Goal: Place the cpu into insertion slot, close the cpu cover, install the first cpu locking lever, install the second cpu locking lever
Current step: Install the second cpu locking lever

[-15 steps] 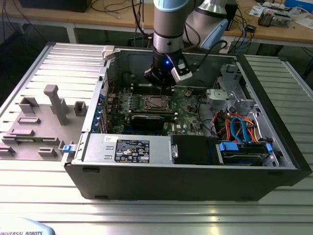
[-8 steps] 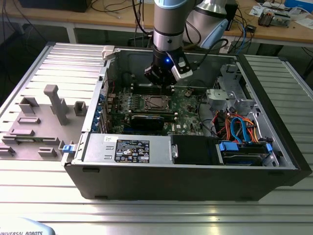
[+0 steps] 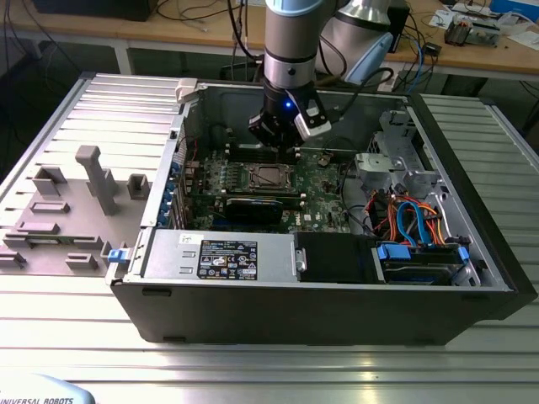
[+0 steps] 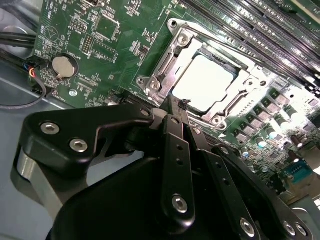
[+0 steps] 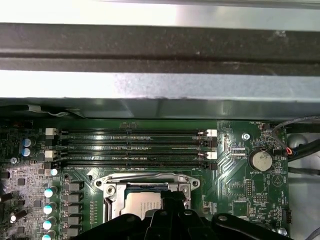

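From where the exterior view looks in, the arm is reaching down into the open computer case (image 3: pixel 472 252), and its gripper (image 3: pixel 282 143) is hanging just above the far edge of the green motherboard (image 3: pixel 324 189), right behind the insertion slot (image 3: pixel 268 176), which is sitting near the middle of the board; from this distance I cannot say how the jaws stand. In the second wrist view the gripper (image 4: pixel 184 103) is showing its black fingers (image 4: pixel 176 150) drawn together to a narrow tip with nothing between them, so the jaws are looking clenched and empty, poised just beside one edge of the insertion slot (image 4: pixel 172 60). The cpu (image 4: pixel 204 82) is already lying flat in that socket, its pale metal top glaring in the light, and the cpu cover (image 4: pixel 165 67) is lying down around it as a silvery frame, so I judge the first two steps done. What is happening with the locking levers I cannot make out for certain here, so those steps are looking unfinished or at least unconfirmed. In the first wrist view the cpu (image 5: pixel 142 204) is again sitting inside the framed insertion slot (image 5: pixel 111 192), toward the near edge of the board below the long memory slots (image 5: pixel 130 147), and the gripper (image 5: pixel 174 196) is hovering over the socket's edge.
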`<state>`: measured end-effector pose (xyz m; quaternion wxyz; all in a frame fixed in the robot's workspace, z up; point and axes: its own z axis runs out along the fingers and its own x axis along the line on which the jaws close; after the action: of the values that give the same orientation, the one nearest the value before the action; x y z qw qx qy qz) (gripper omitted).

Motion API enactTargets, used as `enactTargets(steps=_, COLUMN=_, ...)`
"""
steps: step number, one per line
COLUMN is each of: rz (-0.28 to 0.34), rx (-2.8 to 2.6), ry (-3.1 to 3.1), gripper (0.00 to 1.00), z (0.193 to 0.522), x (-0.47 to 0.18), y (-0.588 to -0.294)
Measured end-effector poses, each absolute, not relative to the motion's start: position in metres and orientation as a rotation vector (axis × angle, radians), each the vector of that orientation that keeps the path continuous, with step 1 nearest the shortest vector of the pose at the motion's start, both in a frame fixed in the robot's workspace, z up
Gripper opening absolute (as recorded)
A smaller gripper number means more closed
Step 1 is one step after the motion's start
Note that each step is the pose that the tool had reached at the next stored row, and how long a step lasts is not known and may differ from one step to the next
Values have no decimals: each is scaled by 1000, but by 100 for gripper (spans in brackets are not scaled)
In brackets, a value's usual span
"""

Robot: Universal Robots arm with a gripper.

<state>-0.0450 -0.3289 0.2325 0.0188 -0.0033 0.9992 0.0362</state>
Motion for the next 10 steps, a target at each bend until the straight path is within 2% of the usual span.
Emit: enactTargets(steps=10, rz=112, rx=-10, ry=3102, gripper=11, z=232, x=-45, y=-333)
